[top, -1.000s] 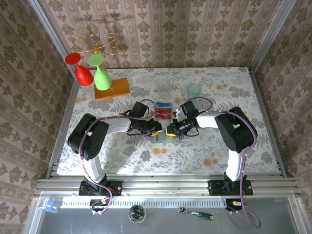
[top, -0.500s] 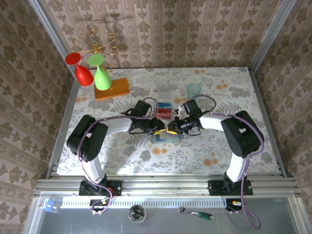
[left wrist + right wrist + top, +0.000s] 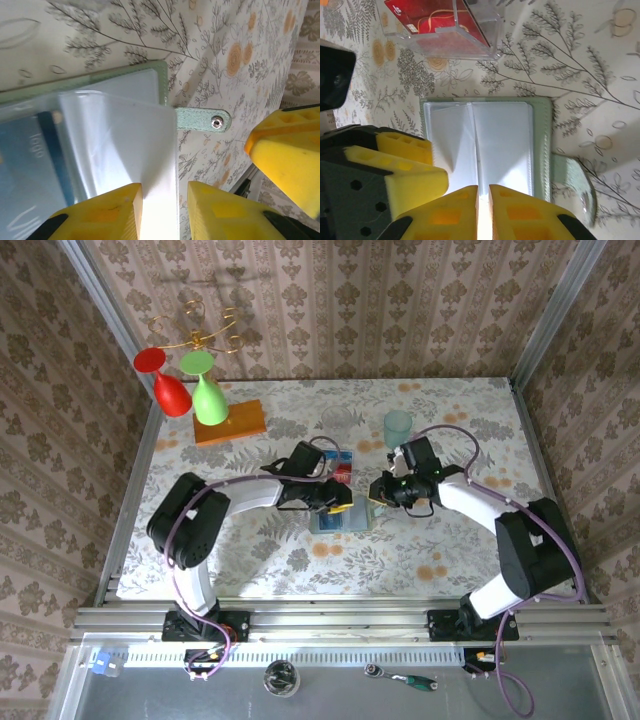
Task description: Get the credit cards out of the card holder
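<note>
The card holder (image 3: pixel 346 523) lies open on the floral cloth, pale green rim (image 3: pixel 543 140) around clear sleeves, its snap strap (image 3: pixel 202 120) out to one side. A blue credit card (image 3: pixel 35 160) shows through a sleeve. Red credit cards (image 3: pixel 437 20) lie in a clear tray (image 3: pixel 338 465) just behind. My left gripper (image 3: pixel 162 192) is over the holder's left half, jaws open, with a raised clear sleeve edge standing between them. My right gripper (image 3: pixel 483 192) hovers at the holder's right edge, jaws down to a thin slit, nothing seen held.
A teal cup (image 3: pixel 398 426) and a clear glass (image 3: pixel 335 421) stand behind the tray. An orange block (image 3: pixel 230 423) with a red glass (image 3: pixel 168 390) and a green glass (image 3: pixel 208 395) sits at the back left. Both grippers (image 3: pixel 360 500) are close together.
My right gripper has drawn back to the right, off the middle of the card holder. The left gripper has edged slightly right over the holder.
</note>
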